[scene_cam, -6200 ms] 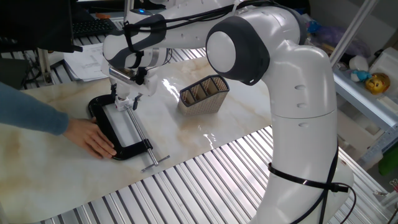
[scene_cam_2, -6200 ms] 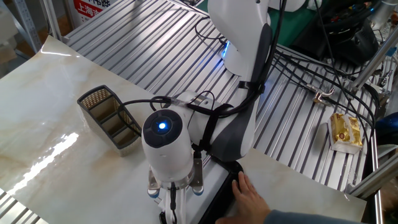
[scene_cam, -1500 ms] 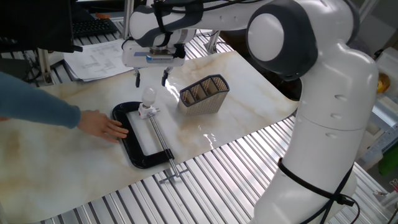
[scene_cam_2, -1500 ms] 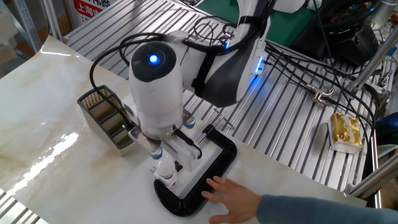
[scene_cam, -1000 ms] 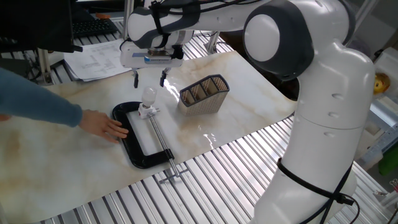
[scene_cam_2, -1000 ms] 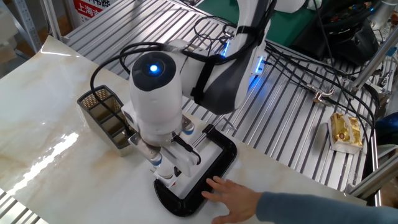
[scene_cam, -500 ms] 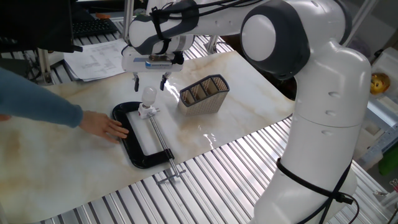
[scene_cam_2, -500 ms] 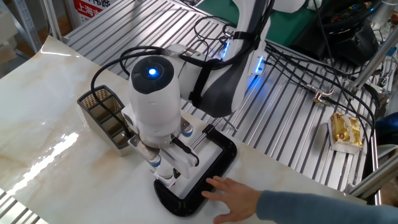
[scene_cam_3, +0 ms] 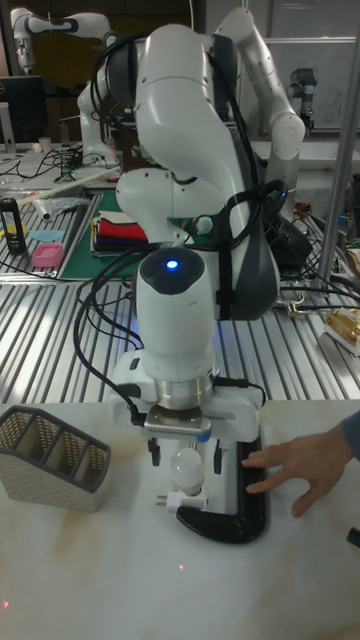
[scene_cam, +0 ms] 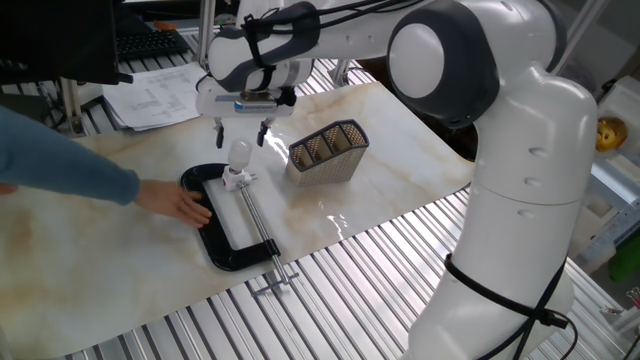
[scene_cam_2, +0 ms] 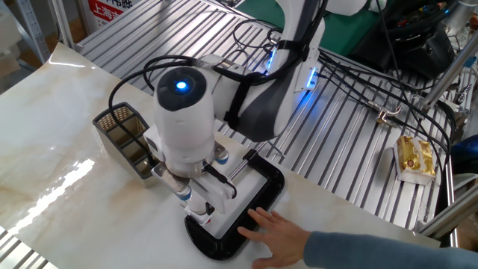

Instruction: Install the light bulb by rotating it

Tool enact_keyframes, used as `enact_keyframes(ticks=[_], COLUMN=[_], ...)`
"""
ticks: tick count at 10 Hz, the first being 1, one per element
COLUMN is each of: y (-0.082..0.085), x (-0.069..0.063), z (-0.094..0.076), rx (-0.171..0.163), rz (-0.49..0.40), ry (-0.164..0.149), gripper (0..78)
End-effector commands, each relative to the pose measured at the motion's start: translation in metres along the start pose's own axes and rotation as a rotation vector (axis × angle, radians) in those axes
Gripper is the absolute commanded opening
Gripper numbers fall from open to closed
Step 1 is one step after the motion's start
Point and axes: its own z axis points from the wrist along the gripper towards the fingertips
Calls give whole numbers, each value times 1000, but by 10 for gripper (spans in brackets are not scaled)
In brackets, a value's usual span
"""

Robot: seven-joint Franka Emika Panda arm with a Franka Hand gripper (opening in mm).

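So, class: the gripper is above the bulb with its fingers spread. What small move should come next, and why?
Probably a short straight descent. The gripper is open, its fingers flanking the top of the bulb without clasping it, and the bulb stands upright in its holder on the clamp, which a hand steadies. Lowering would put the pads around the globe before closing.

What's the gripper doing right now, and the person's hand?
Gripper: open, fingers either side of the light bulb, not clamped on it.
Person's hand: flat on the black clamp, pressing it down, holding nothing.
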Motion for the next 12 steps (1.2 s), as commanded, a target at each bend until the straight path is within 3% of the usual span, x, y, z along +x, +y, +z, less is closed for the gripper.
enact_keyframes(ticks=[1,9,12], y=[0,-6,-10], x=[-3,0,2], z=[4,16,15], rx=[-20,-22,-75], rz=[-7,-34,-27], ry=[0,-9,-4], gripper=[774,774,774])
